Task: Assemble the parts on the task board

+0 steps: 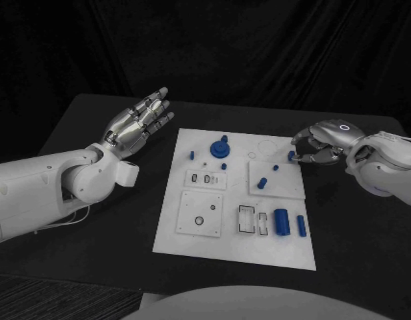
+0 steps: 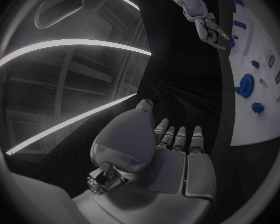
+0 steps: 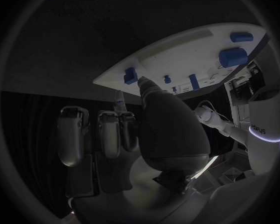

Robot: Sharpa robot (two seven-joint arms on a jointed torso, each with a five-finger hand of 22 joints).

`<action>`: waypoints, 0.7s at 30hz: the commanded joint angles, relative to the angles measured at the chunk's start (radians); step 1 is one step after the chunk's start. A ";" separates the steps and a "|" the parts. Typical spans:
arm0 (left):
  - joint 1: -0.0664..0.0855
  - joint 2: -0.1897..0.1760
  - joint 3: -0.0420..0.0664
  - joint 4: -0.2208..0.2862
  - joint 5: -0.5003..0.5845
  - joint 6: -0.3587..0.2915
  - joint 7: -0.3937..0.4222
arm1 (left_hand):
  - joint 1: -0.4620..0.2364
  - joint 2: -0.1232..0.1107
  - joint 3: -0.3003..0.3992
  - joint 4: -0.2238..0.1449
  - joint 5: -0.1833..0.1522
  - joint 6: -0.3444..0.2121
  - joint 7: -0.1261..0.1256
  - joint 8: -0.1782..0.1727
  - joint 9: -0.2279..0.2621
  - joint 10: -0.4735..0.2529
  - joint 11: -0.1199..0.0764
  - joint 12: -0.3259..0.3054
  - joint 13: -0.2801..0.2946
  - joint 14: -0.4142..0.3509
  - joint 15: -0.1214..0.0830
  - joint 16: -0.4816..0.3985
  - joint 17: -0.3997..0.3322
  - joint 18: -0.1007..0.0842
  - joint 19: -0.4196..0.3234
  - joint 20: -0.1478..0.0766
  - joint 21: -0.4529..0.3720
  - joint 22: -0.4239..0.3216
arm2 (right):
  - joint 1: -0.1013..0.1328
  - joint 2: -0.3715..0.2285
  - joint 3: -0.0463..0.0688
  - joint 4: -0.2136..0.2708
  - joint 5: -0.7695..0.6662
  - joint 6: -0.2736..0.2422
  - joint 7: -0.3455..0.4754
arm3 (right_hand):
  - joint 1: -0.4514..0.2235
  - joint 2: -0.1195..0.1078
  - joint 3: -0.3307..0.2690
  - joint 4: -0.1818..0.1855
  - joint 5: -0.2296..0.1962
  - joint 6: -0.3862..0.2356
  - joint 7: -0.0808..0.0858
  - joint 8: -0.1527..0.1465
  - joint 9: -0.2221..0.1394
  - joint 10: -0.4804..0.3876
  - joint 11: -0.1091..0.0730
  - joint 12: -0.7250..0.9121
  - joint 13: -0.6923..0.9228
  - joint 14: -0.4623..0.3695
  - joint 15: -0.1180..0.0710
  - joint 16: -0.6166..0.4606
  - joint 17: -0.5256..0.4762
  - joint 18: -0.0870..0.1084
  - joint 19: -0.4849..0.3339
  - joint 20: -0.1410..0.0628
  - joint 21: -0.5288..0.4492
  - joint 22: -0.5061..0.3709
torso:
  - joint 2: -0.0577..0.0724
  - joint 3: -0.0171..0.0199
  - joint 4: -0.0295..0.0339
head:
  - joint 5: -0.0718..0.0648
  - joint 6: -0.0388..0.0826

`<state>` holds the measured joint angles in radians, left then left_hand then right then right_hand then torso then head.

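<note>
Your right hand [image 1: 319, 143] sits at the white board's [image 1: 196, 241] far right edge, fingers curled beside a small blue peg [image 1: 291, 155]; whether it holds it, you cannot tell. Your left hand [image 1: 140, 122] hovers open-fingered over the desk [image 1: 90, 113], left of the board.

A black table [image 1: 359, 227] stands before a dark curtain [image 1: 263, 47] that hangs in folds behind it. At the near left corner a striped floor [image 1: 42, 297] is seen. Long bright light strips [image 2: 71, 44] run across the ceiling.
</note>
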<state>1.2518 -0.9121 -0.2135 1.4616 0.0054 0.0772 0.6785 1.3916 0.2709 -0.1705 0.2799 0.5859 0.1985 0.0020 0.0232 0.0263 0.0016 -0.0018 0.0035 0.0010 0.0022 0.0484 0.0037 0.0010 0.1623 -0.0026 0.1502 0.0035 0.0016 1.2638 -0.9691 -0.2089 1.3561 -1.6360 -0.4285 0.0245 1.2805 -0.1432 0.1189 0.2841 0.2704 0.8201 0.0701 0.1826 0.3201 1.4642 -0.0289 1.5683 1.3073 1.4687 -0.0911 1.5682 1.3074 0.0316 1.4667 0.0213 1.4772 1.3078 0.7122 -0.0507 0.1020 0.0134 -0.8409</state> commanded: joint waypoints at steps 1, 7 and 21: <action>-0.001 0.001 0.001 0.001 0.000 0.014 0.030 | 0.010 0.001 0.005 0.002 0.002 -0.001 0.005 0.004 0.001 -0.002 0.008 -0.004 -0.001 -0.002 0.006 -0.004 -0.001 0.010 0.003 0.006 -0.003 -0.002 | -0.004 0.004 0.000 -0.004 0.000 0.009 -0.011 | 0.016 0.001 0.006 0.001 0.008 0.010 -0.001 0.007 0.003 0.107 0.007 0.003 0.263 0.101 0.007 0.000 0.260 -0.006 0.055 0.007 -0.005 0.229 | 0.000 -0.0001 0.0001 | 0.000 0.000; -0.001 0.000 0.001 0.002 0.000 0.014 0.027 | 0.010 0.001 0.005 0.002 0.002 -0.001 0.005 0.004 0.001 -0.002 0.008 -0.004 -0.001 -0.002 0.006 -0.004 -0.001 0.010 0.003 0.006 -0.003 -0.002 | -0.005 0.010 0.000 -0.010 0.000 0.013 -0.021 | 0.026 0.000 0.007 -0.002 0.012 0.012 -0.001 0.016 0.008 0.107 0.007 0.003 0.263 0.101 0.007 -0.001 0.259 -0.005 0.053 0.007 -0.009 0.228 | 0.000 0.0001 0.0000 | 0.000 -0.002; -0.001 -0.002 0.001 0.003 0.000 0.016 0.025 | 0.010 0.000 0.005 0.002 0.002 -0.001 0.005 0.004 0.001 -0.002 0.008 -0.004 -0.001 -0.002 0.006 -0.004 -0.001 0.010 0.003 0.007 -0.003 -0.002 | -0.009 0.020 0.000 -0.024 0.000 0.026 -0.026 | 0.049 0.004 0.008 -0.005 0.025 0.020 -0.002 0.059 0.030 0.107 0.006 0.003 0.263 0.100 0.007 -0.003 0.257 -0.004 0.052 0.007 -0.013 0.227 | 0.000 0.0000 0.0001 | 0.001 -0.006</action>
<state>1.2516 -0.9149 -0.2135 1.4626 0.0054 0.0806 0.6785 1.3916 0.2709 -0.1705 0.2799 0.5858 0.1985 0.0019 0.0232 0.0263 0.0016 -0.0018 0.0035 0.0015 0.0022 0.0484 0.0037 0.0011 0.1623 -0.0026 0.1502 0.0035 0.0017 1.2574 -0.9494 -0.2090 1.3331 -1.6354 -0.4139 0.0181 1.3194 -0.1399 0.1217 0.2812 0.2897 0.8344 0.0702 0.2383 0.3497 1.4643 -0.0290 1.5683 1.3073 1.4687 -0.0911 1.5682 1.3073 0.0316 1.4667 0.0213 1.4702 1.3079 0.7122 -0.0507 0.1019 0.0142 -0.8465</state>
